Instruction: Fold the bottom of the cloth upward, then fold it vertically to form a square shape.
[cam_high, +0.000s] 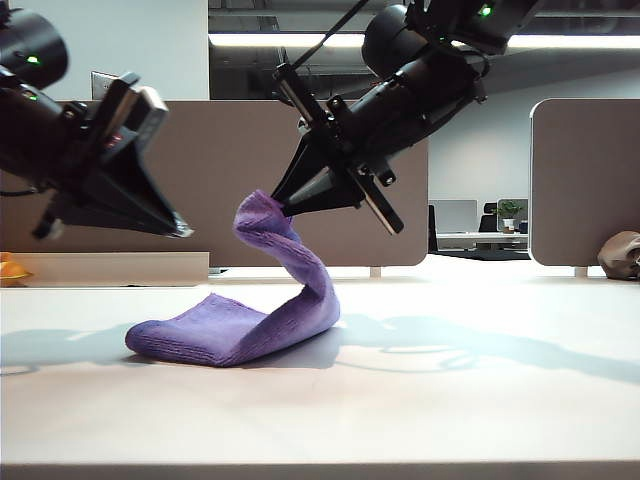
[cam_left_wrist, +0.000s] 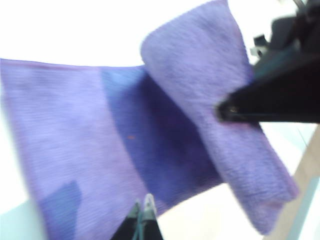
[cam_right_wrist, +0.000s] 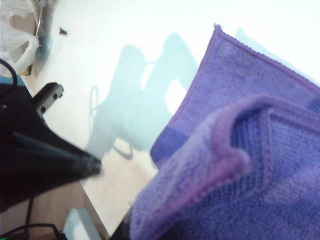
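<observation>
Here, the cloth (cam_high: 262, 318) is seen in the lower middle of the exterior view, its flat part lying on the white table (cam_high: 480, 400) while one end is lifted in a twisted column toward the centre of the frame. That raised end is clamped between the closed fingers of the right gripper (cam_high: 283, 206), which is angled down from the upper right. The left gripper (cam_high: 183, 231) is held at the left of the frame, above the table and clear of the fabric; its fingers are pressed together on nothing. In the left wrist view the cloth (cam_left_wrist: 85, 145) is spread across the frame, with the right gripper (cam_left_wrist: 224, 110) pinching the lifted strip. In the right wrist view a stitched corner of the cloth (cam_right_wrist: 240, 150) is bunched at the lower right.
</observation>
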